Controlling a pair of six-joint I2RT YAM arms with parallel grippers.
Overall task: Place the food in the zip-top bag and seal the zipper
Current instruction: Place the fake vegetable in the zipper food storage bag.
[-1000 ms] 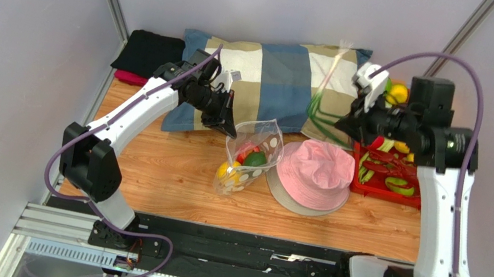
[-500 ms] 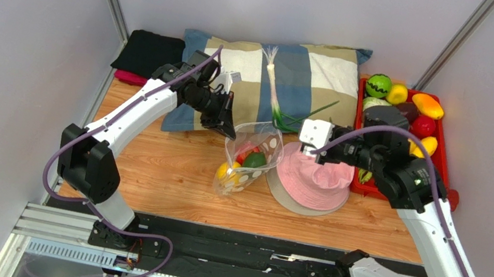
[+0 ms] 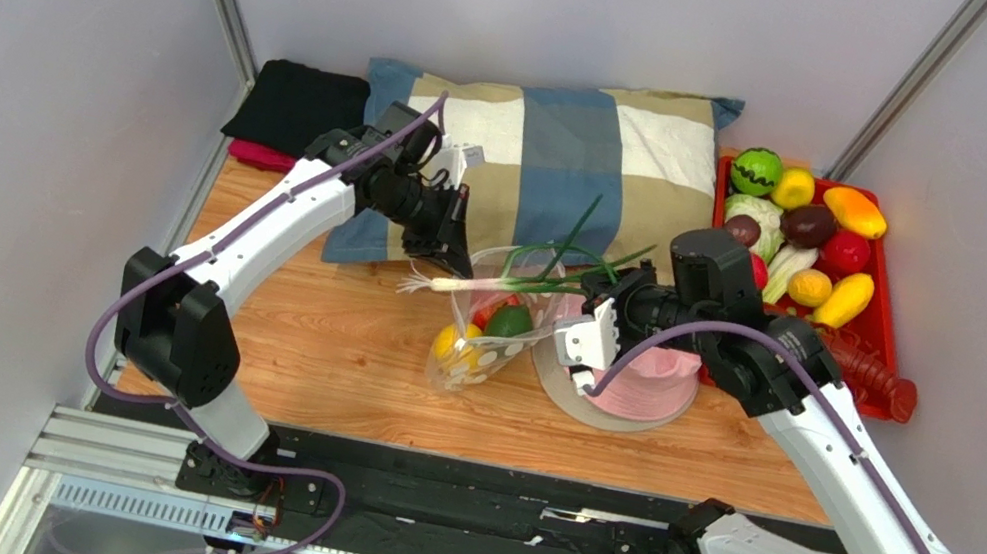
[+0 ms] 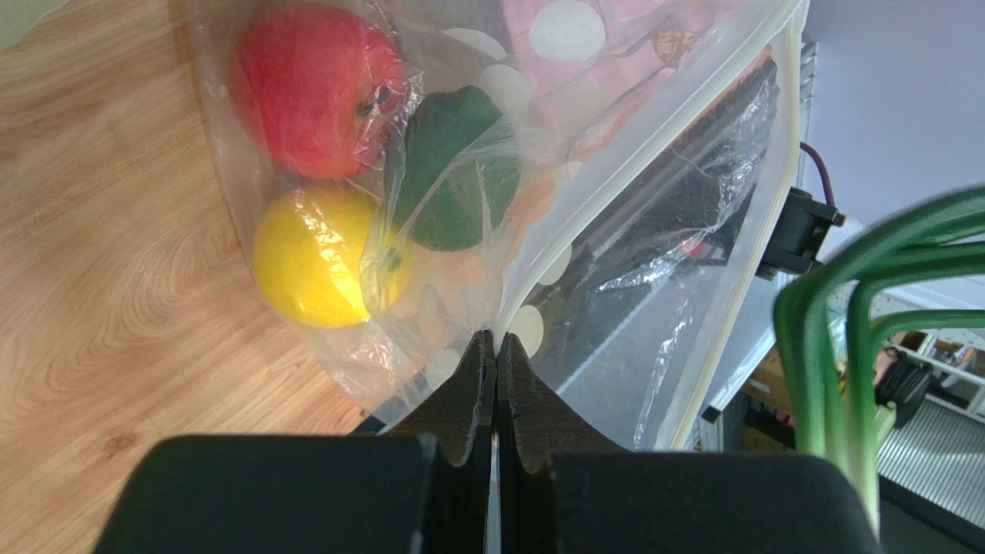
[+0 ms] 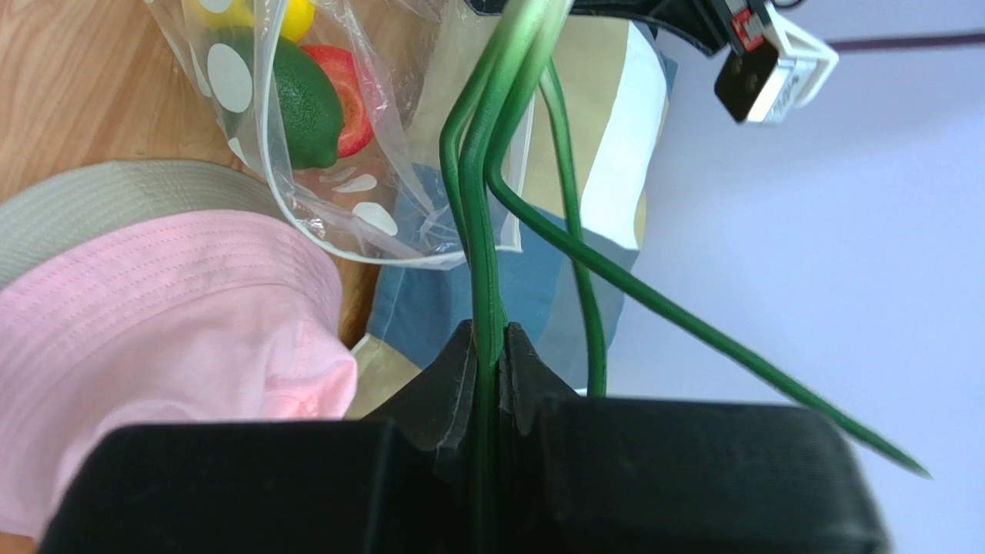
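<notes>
Left gripper (image 4: pixel 497 352) pinches zip-top bag (image 4: pixel 647 266) rim; right gripper (image 5: pixel 487 346) clamps spring onion (image 5: pixel 483 277) across bag mouth; 3 fruits (image 4: pixel 312 92) inside.

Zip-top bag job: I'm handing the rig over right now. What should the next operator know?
Left gripper: jaws shut on the rim of the zip-top bag, holding its mouth open.
Right gripper: jaws shut on the spring onion, crosswise over the bag mouth, not yet inside.
Done: red piece, yellow piece, green piece in the bag.
Left: onion in, remaining food from the red tray, then press the zipper shut.
</notes>
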